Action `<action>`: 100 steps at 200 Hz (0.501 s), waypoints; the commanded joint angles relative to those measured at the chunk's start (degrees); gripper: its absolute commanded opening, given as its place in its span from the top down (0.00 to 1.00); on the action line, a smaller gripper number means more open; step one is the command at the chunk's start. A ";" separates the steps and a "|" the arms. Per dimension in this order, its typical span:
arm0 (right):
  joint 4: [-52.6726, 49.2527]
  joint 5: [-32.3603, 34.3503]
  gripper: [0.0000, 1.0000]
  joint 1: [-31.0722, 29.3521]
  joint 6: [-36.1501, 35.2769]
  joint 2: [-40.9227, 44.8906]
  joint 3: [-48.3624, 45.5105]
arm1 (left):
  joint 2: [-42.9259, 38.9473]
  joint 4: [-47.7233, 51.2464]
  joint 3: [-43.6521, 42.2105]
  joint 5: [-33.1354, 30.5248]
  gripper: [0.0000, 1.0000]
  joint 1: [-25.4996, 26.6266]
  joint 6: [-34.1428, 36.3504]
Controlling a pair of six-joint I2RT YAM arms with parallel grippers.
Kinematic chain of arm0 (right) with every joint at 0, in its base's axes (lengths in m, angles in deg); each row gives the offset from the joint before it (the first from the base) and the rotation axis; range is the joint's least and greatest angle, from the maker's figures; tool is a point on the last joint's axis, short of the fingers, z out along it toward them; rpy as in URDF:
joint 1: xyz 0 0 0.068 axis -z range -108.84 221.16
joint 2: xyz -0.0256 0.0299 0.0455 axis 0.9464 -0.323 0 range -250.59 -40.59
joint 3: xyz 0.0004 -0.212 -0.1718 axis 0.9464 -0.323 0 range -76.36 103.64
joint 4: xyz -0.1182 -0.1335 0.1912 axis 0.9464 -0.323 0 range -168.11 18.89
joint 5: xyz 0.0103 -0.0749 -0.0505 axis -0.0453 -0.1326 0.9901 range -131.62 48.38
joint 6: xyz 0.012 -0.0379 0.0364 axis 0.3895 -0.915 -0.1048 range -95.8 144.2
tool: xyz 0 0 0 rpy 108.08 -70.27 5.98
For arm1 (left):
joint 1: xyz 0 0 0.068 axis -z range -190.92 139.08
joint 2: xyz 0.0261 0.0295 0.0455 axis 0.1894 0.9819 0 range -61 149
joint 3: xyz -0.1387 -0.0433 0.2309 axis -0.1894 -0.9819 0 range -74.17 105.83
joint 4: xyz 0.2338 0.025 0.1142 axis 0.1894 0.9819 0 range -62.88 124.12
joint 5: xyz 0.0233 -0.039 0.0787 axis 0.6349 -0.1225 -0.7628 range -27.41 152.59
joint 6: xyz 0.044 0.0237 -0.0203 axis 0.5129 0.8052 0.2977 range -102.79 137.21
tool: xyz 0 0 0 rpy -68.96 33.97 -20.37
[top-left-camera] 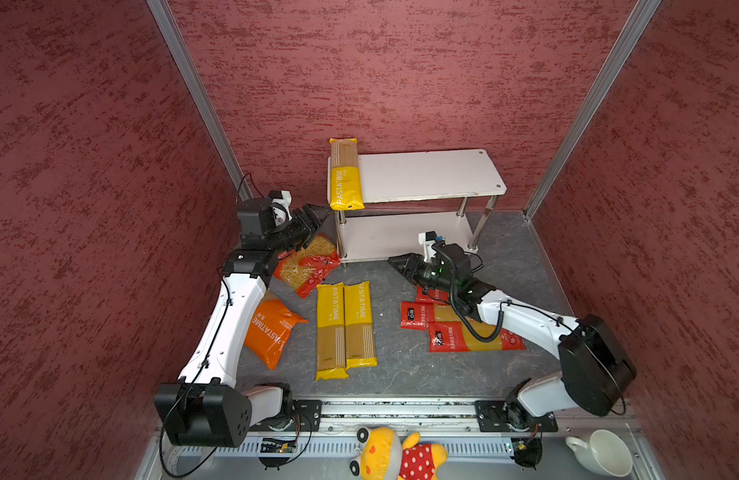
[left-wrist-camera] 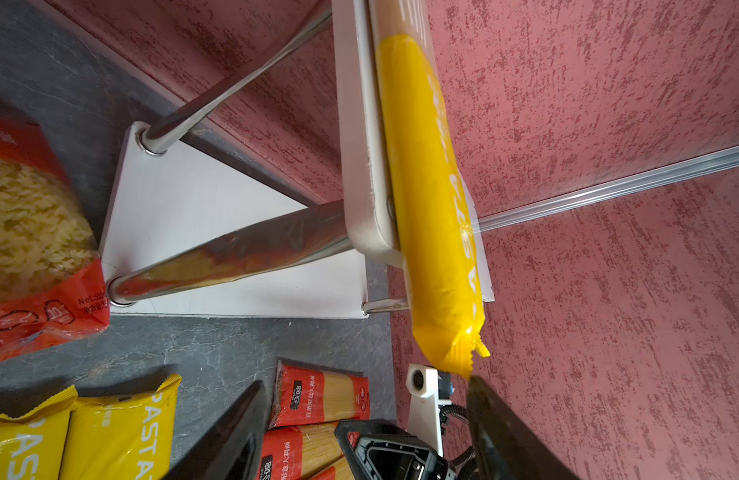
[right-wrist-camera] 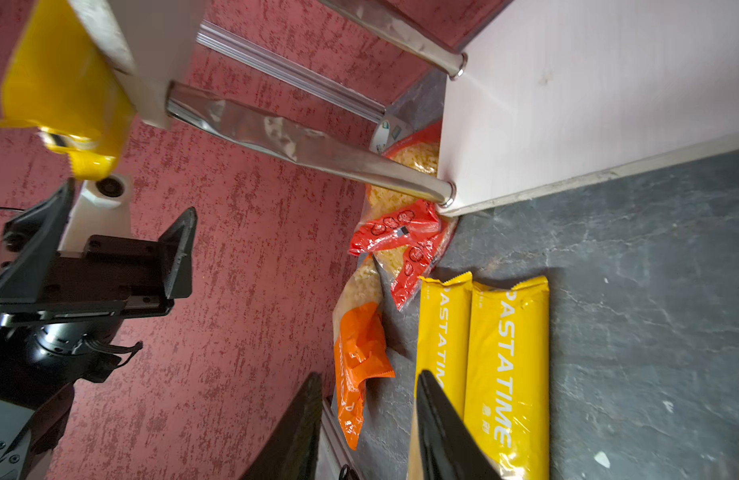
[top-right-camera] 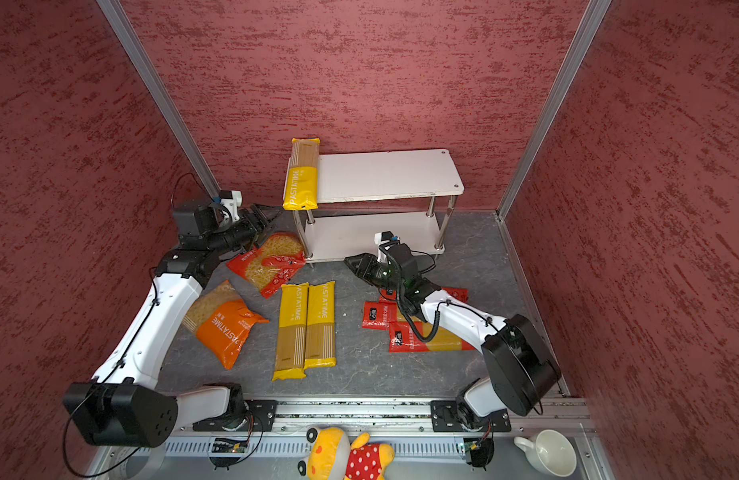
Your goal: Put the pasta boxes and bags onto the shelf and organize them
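One yellow PASTATIME pack lies along the left end of the shelf's top board, overhanging its front edge. My left gripper hovers open beside the shelf's left front leg, just below that pack's end, holding nothing. My right gripper hangs partly shut and empty in front of the lower board. On the floor lie two yellow packs, red spaghetti packs partly under the right arm, a red pasta bag and an orange bag.
The red bag leans against the shelf's left front leg. Red walls with aluminium posts close in on three sides. In front of the arms' base rail lie a yellow plush toy and a white cup.
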 commanded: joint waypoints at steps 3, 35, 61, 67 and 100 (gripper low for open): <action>0.66 -2.05 0.62 0.00 2.22 -1.97 2.52 | 0.32 -7.61 0.55 0.88 0.22 1.21 -2.60; 1.04 -1.70 0.62 -0.34 3.11 -2.67 3.43 | 4.52 -14.85 2.06 -0.34 0.22 4.50 -6.56; 1.06 -0.92 0.62 -0.61 3.39 -1.66 2.42 | 8.94 -14.74 5.32 -2.08 0.26 5.83 -6.76; 0.91 -0.96 0.62 -0.61 3.34 -1.53 2.21 | 9.82 -14.61 6.09 -2.43 0.28 6.11 -6.85; -0.10 -0.44 0.62 -0.61 2.45 -0.79 1.46 | 11.34 -16.77 7.07 -4.31 0.50 7.38 -8.06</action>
